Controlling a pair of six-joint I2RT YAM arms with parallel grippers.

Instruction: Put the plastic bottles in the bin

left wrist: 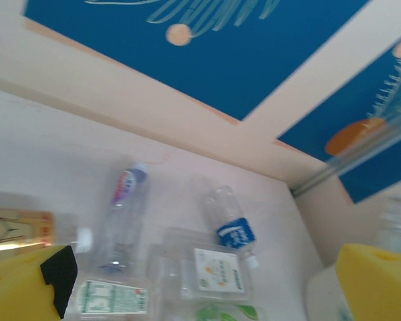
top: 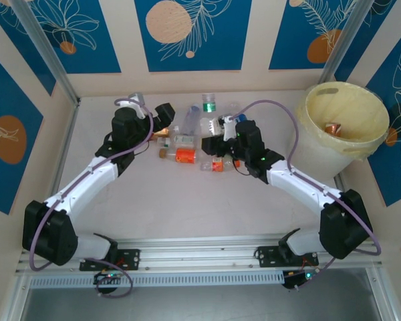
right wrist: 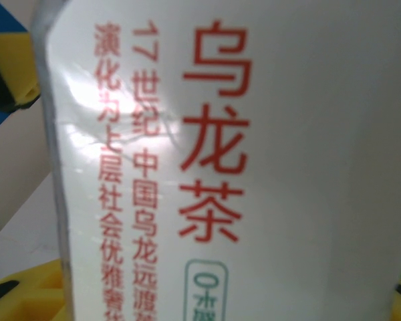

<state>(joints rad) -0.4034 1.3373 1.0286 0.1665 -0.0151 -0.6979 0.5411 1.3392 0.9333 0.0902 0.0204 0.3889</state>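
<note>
Overhead view, counter (top: pixel 187 207): the loose bottles (top: pixel 187 144) lie in a cluster at centre frame, slightly above the middle. They are clear, and one carries an orange label (top: pixel 186 155). A green-capped bottle (top: pixel 208 103) is held up in the right hand, above the group.

The bin (top: pixel 347 155) stands at upper right, well apart from the cluster. One copper-red bottle (top: pixel 333 128) lies inside it.

The left hand (top: pixel 168 120) is just left of the cluster. In its wrist view the yellow fingers (left wrist: pixel 20 291) sit at the lower corners, spread wide with nothing gripped. Past them lie several bottles on their sides: one blue-labelled (left wrist: pixel 235 231), one with a red and blue label (left wrist: pixel 123 200), and flatter ones with white and green labels along the lower edge.

The right hand (top: pixel 215 134) is at the right side of the cluster. Its wrist view is taken up by a white-labelled bottle (right wrist: pixel 254 167) printed with red characters, very close to the lens. A yellow finger (right wrist: pixel 10 67) shows at upper left beside it. The bottle sits between the fingers, and they have closed on it.
</note>
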